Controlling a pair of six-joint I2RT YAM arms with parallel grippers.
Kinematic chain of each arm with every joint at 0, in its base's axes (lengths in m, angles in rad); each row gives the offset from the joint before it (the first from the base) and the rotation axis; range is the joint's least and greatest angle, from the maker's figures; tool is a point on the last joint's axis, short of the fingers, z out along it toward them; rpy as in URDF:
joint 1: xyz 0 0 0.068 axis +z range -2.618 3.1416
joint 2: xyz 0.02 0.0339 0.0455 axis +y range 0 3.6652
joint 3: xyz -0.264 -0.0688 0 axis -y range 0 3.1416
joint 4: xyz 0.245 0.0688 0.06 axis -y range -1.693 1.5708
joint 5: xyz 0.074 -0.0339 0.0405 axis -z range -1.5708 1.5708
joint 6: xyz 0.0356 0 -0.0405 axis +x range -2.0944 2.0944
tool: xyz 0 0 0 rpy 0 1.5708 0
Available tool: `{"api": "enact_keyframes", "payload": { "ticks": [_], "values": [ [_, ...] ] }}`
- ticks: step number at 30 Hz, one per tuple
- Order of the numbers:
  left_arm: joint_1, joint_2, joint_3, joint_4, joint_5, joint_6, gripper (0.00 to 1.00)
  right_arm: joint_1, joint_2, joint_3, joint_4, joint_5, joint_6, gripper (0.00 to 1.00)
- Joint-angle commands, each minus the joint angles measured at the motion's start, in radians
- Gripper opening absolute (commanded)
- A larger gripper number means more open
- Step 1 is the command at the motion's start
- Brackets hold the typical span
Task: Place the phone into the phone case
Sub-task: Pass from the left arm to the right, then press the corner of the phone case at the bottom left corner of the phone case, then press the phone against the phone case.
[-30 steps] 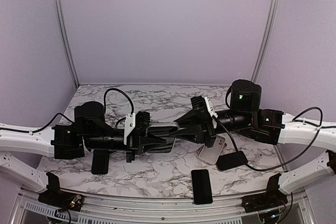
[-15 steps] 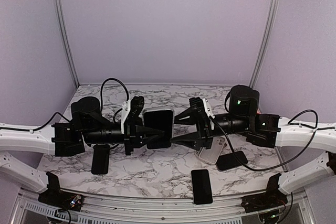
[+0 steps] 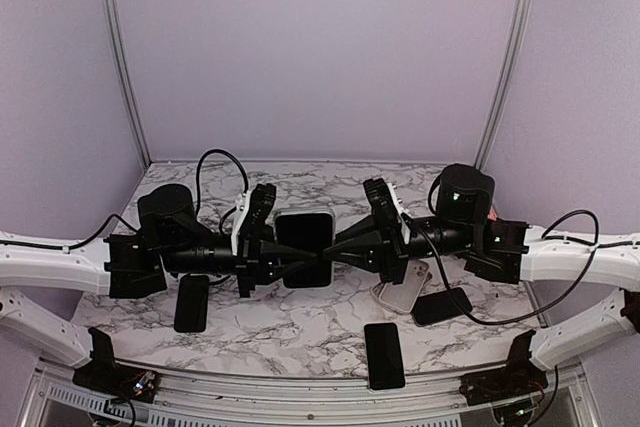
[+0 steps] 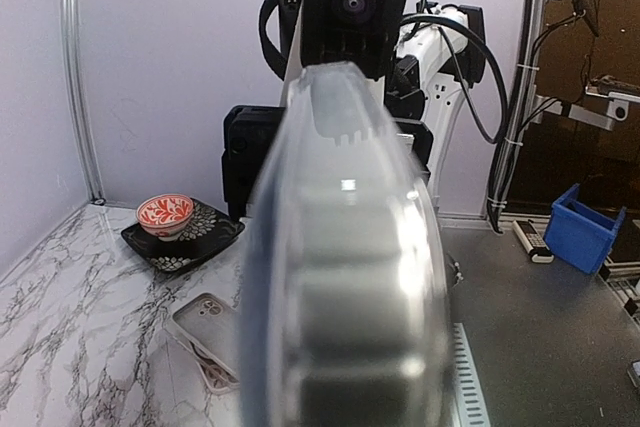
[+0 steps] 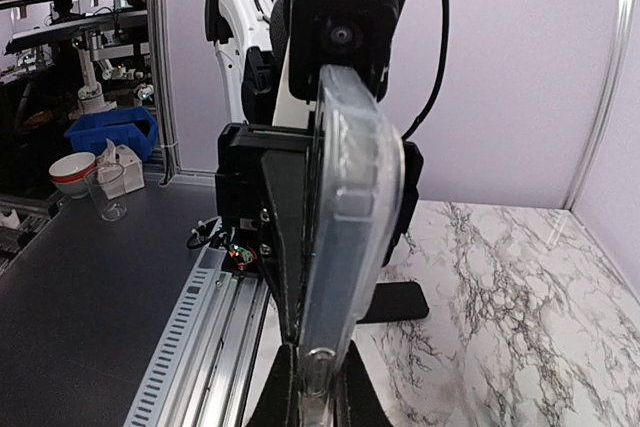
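While it hangs in the air above the white, grey-veined marble table [image 3: 300,337], the clear plastic phone case [image 3: 303,214] is pinched from both sides. The left gripper [image 3: 277,259] is clamped on its left edge, and the right gripper [image 3: 336,246] is clamped on its right edge. Its rounded, translucent rim frames the dark glossy phone [image 3: 303,249] lying within it. From the right wrist the glassy shell stands edge-on between narrow black fingers [image 5: 275,402]. A flat black rectangular slab [image 3: 384,355] lies on the marble near the front edge. A red patterned bowl [image 4: 165,215] sits on a black square plate [image 4: 215,237].
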State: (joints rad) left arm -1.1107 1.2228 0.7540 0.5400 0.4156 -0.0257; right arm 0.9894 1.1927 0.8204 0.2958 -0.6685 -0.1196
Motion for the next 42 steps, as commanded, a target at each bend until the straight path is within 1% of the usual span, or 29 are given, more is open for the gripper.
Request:
{"api": "enact_keyframes", "payload": {
  "ticks": [1, 3, 4, 5, 6, 8, 9, 14, 16, 18, 21, 22, 23, 24, 28, 29, 30, 31, 32, 33, 34, 39, 42],
  "values": [
    [0.0, 0.003, 0.01, 0.109, 0.035, -0.06, 0.0, -0.007, 0.032, 0.046, 0.008, -0.033, -0.029, 0.0],
    [0.002, 0.001, 0.004, 0.109, 0.04, -0.061, 0.0, -0.01, 0.024, 0.049, 0.018, -0.04, -0.013, 0.0],
    [0.002, -0.002, -0.002, 0.109, 0.041, -0.058, 0.17, -0.011, 0.019, 0.049, 0.031, -0.042, -0.003, 0.0],
    [0.002, -0.008, -0.008, 0.109, 0.037, -0.054, 0.37, -0.011, 0.013, 0.049, 0.049, -0.044, 0.012, 0.0],
    [0.002, -0.012, -0.016, 0.109, 0.034, -0.041, 0.47, -0.012, 0.006, 0.051, 0.073, -0.049, 0.024, 0.0],
    [0.002, -0.026, -0.036, 0.109, 0.013, -0.019, 0.57, -0.012, -0.007, 0.057, 0.1, -0.05, 0.04, 0.0],
    [0.002, -0.034, -0.048, 0.109, 0.003, -0.006, 0.58, -0.013, -0.014, 0.061, 0.108, -0.051, 0.044, 0.0],
    [0.002, -0.062, -0.097, 0.106, -0.037, 0.058, 0.58, -0.015, -0.04, 0.066, 0.156, -0.052, 0.069, 0.0],
    [0.002, -0.062, -0.107, 0.102, -0.046, 0.068, 0.54, -0.014, -0.044, 0.065, 0.166, -0.05, 0.078, 0.0],
    [0.002, -0.065, -0.116, 0.1, -0.053, 0.076, 0.45, -0.015, -0.05, 0.064, 0.171, -0.045, 0.084, 0.0],
    [0.002, -0.065, -0.123, 0.099, -0.063, 0.089, 0.27, -0.015, -0.063, 0.058, 0.184, -0.04, 0.089, 0.0],
    [0.002, -0.062, -0.123, 0.097, -0.063, 0.091, 0.16, -0.015, -0.065, 0.057, 0.186, -0.039, 0.089, 0.0],
    [0.002, -0.061, -0.122, 0.096, -0.06, 0.092, 0.01, -0.016, -0.065, 0.059, 0.185, -0.039, 0.09, 0.0],
    [0.002, -0.058, -0.12, 0.094, -0.06, 0.091, 0.0, -0.016, -0.065, 0.06, 0.184, -0.037, 0.09, 0.0],
    [0.002, -0.058, -0.119, 0.094, -0.061, 0.091, 0.0, -0.016, -0.066, 0.062, 0.18, -0.034, 0.092, 0.0],
    [0.002, -0.056, -0.118, 0.094, -0.066, 0.089, 0.08, -0.016, -0.067, 0.061, 0.18, -0.034, 0.092, 0.0],
    [0.002, -0.054, -0.117, 0.094, -0.069, 0.089, 0.26, -0.016, -0.067, 0.06, 0.183, -0.033, 0.093, 0.0],
    [0.002, -0.051, -0.116, 0.094, -0.066, 0.089, 0.32, -0.016, -0.066, 0.06, 0.185, -0.036, 0.094, 0.0],
    [0.002, -0.046, -0.111, 0.094, -0.064, 0.089, 0.43, -0.016, -0.062, 0.061, 0.191, -0.04, 0.098, 0.0],
    [0.002, -0.036, -0.103, 0.094, -0.061, 0.086, 0.47, -0.015, -0.056, 0.062, 0.196, -0.046, 0.102, 0.0],
    [0.002, -0.022, -0.088, 0.095, -0.058, 0.083, 0.48, -0.016, -0.051, 0.064, 0.202, -0.052, 0.106, 0.0],
    [-0.001, 0.068, -0.005, 0.1, 0.003, 0.043, 0.49, -0.016, -0.036, 0.067, 0.237, -0.063, 0.113, 0.0],
    [-0.003, 0.111, 0.031, 0.116, 0.032, 0.011, 0.46, -0.015, -0.033, 0.069, 0.241, -0.062, 0.113, 0.0]
  ]
}}
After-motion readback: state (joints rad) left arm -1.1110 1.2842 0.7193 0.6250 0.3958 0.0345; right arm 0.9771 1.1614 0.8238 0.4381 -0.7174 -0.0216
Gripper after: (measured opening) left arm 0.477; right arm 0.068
